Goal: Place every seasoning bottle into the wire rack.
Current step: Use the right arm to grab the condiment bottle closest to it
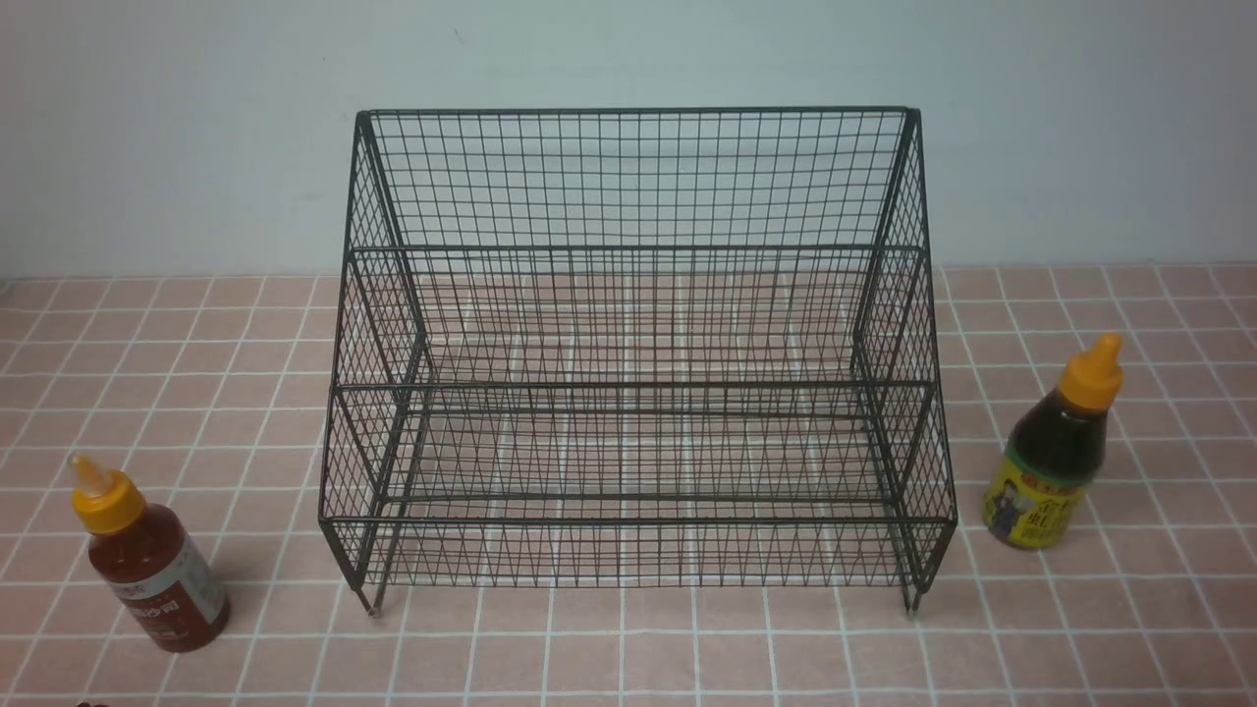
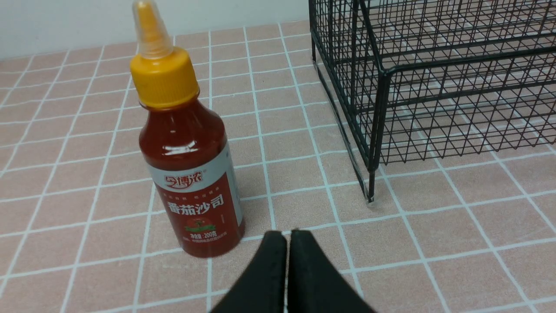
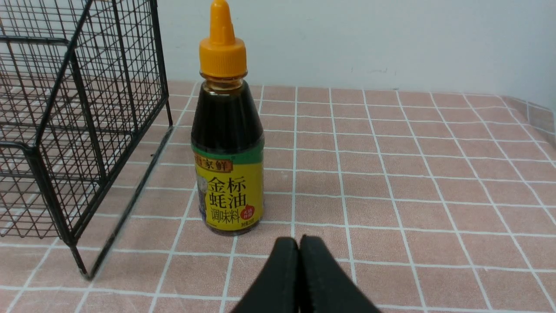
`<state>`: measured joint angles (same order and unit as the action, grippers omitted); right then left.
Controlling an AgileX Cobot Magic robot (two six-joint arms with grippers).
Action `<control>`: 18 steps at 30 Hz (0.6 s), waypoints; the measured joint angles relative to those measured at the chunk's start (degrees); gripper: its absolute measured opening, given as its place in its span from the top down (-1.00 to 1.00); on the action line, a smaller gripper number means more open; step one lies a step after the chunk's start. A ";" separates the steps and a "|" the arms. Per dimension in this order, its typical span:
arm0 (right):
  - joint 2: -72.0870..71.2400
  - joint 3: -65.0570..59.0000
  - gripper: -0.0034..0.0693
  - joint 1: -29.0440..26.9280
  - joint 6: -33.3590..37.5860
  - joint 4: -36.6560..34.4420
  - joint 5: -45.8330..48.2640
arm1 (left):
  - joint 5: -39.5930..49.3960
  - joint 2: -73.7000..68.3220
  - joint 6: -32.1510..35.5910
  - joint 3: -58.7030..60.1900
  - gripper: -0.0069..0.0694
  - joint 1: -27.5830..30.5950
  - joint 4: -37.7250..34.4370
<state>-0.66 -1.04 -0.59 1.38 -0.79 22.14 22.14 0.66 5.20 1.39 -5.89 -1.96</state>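
Observation:
The black wire rack (image 1: 638, 383) stands in the middle of the tiled table, with nothing in it. The red sauce bottle (image 1: 152, 560) stands upright to its left, near the front; it also shows in the left wrist view (image 2: 189, 161). The dark brown sauce bottle (image 1: 1056, 447) with a yellow label stands upright to the rack's right; it also shows in the right wrist view (image 3: 228, 148). My left gripper (image 2: 288, 234) is shut and empty, short of the red bottle. My right gripper (image 3: 299, 241) is shut and empty, short of the brown bottle. Neither gripper shows in the front view.
The rack's corner leg (image 2: 371, 191) stands near the red bottle, and its other front leg (image 3: 80, 265) stands near the brown bottle. A pale wall (image 1: 628, 59) rises behind the pink tiled table (image 1: 628, 648).

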 joint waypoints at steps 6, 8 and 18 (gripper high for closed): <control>0.00 0.00 0.95 0.00 0.00 0.00 0.00 | 0.00 0.00 0.00 0.00 0.84 0.00 0.00; 0.00 0.00 0.95 0.00 0.00 0.00 -0.28 | 0.00 0.00 0.00 0.00 0.84 0.00 0.00; 0.00 -0.51 0.95 0.00 -9.98 -20.01 -21.63 | 0.00 0.00 0.00 0.00 0.84 0.00 0.00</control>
<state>-0.66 -1.55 -0.59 -8.60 -20.80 0.51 22.14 0.66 5.20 1.39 -5.89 -1.96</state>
